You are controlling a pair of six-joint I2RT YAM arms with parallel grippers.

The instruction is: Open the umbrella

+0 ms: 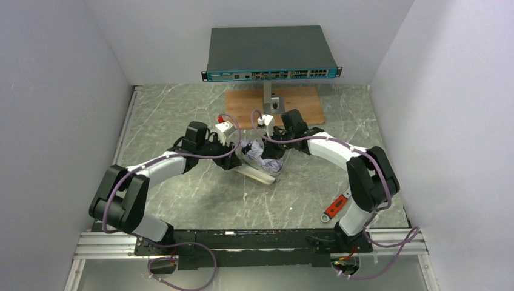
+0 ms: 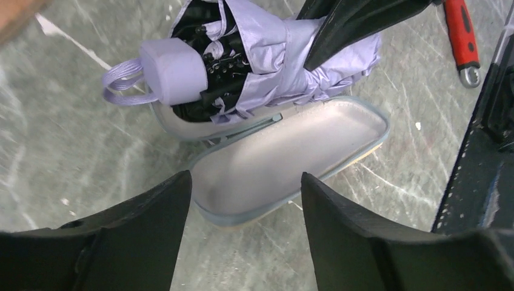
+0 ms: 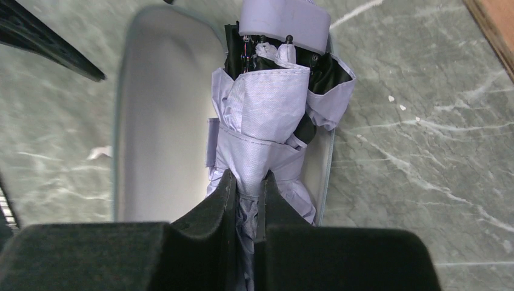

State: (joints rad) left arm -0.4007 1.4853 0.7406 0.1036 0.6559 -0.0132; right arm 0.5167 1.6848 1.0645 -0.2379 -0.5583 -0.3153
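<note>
Lilac umbrella [image 3: 267,115] lies lengthwise in the case [image 2: 285,163]; your right gripper [image 3: 247,182] pinches its canopy end, and your left gripper [image 2: 244,182], spread wide, faces the handle [image 2: 173,70] end.

No legible txt or labels anywhere; markings on network switch [image 1: 271,74] front too small to read.

Umbrella [image 3: 267,115] seemingly lies in case [image 3: 157,151].

**Cloth, plastic, marbled top**

The pale lilac folding umbrella [image 3: 267,115] is crinkled, finely woven cloth, black inside; its blocky lilac handle [image 2: 173,70] is smooth matt plastic. The cream oval case [image 2: 285,160] has a smooth lining. The grey-green marbled table [image 3: 424,121] shines faintly.
</note>
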